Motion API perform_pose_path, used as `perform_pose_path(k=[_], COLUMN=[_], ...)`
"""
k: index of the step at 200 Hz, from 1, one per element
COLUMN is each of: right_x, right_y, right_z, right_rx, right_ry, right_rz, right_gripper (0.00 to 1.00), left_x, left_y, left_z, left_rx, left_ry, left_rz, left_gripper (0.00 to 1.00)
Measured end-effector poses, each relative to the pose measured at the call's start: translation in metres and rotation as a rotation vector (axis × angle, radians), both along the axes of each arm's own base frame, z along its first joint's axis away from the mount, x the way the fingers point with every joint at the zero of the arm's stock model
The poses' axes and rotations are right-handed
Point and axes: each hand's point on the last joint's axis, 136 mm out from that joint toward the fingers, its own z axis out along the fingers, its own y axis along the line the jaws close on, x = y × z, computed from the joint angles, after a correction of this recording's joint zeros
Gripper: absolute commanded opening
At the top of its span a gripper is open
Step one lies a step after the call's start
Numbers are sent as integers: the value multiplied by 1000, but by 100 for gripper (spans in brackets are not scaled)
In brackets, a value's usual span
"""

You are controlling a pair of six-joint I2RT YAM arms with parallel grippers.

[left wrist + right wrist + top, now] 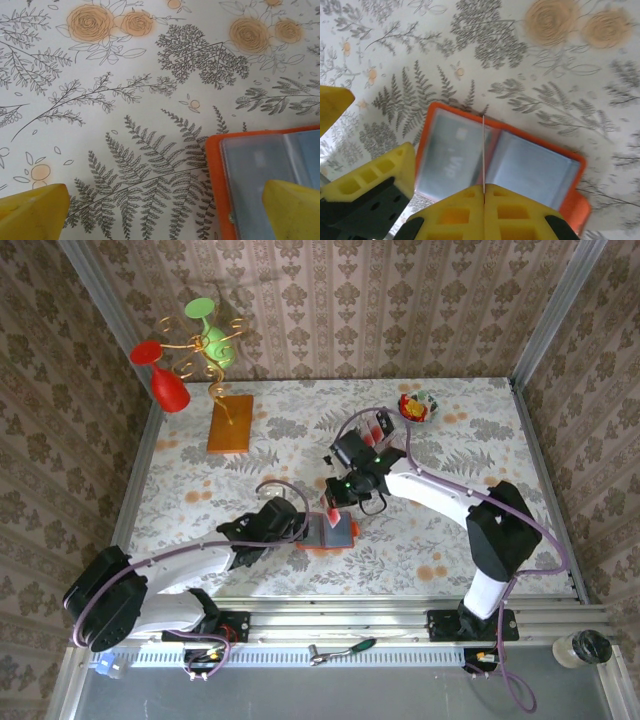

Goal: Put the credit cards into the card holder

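The card holder (pixel 338 534) lies open on the table, orange with grey-blue pockets (pixel 535 165). My right gripper (pixel 484 192) hangs just above it, shut on a thin pale credit card (pixel 483 150) seen edge-on over the holder's middle fold. Another card with pale lettering sits in the holder's left pocket (pixel 451 160). More credit cards stand in a clear tray (pixel 378 426) at the back. My left gripper (pixel 162 215) is open at the holder's left edge (pixel 217 180); one yellow fingertip (pixel 292 210) is over the holder's pocket, the other (pixel 32 212) over the cloth.
An orange-brown board with a gold wire stand (pixel 230 423) carries a red cup (pixel 165 380) and a green cup (pixel 215 335) at the back left. A small patterned bowl (pixel 418 406) sits beside the clear tray. The flowered cloth (pixel 200 490) covers the table.
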Motion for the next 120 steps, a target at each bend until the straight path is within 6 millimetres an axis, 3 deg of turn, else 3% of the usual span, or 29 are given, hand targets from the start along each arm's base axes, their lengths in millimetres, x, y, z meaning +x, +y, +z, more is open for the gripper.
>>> perform_pose_path(k=[63,120], right_x=[-8,-12], right_y=[23,25], right_z=[-2,-19], right_rx=[81,65], right_ry=[10,37], right_rz=[11,12], right_gripper=[0,0], left_x=[-3,-3], left_y=[4,4], left_z=[-5,-5], left_rx=[9,7], left_ry=[12,13], left_rz=[11,14], left_gripper=[100,100])
